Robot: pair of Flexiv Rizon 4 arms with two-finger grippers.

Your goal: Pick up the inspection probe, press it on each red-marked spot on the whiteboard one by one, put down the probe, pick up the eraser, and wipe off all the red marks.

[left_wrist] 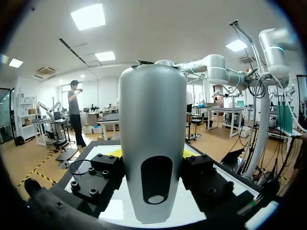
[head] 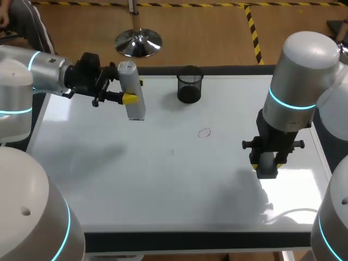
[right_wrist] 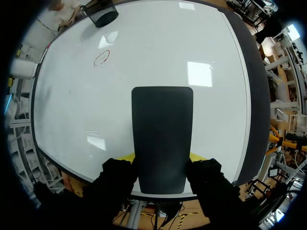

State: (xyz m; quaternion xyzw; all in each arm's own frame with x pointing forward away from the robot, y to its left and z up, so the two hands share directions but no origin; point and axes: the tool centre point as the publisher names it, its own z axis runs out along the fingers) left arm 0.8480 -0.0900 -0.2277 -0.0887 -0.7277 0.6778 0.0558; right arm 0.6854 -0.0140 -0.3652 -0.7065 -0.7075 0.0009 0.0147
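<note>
The left tool (head: pixel 129 98) was clenched on the grey probe (head: pixel 132 89) at the upper left of the head view, above the far part of the whiteboard (head: pixel 163 185). In the left wrist view the probe (left_wrist: pixel 152 143) stood between that tool's fingers, gripped from both sides. The right tool (head: pixel 266 165) grasped the black eraser (head: pixel 266 173) at the right of the frame, over the whiteboard; its wrist view showed the eraser (right_wrist: pixel 162 139) between the yellow-tipped fingers (right_wrist: pixel 125 157). One red ring mark (head: pixel 204 132) lay near the middle of the board, well apart from both tools. A black mesh cup (head: pixel 189 84) stood at the top centre.
</note>
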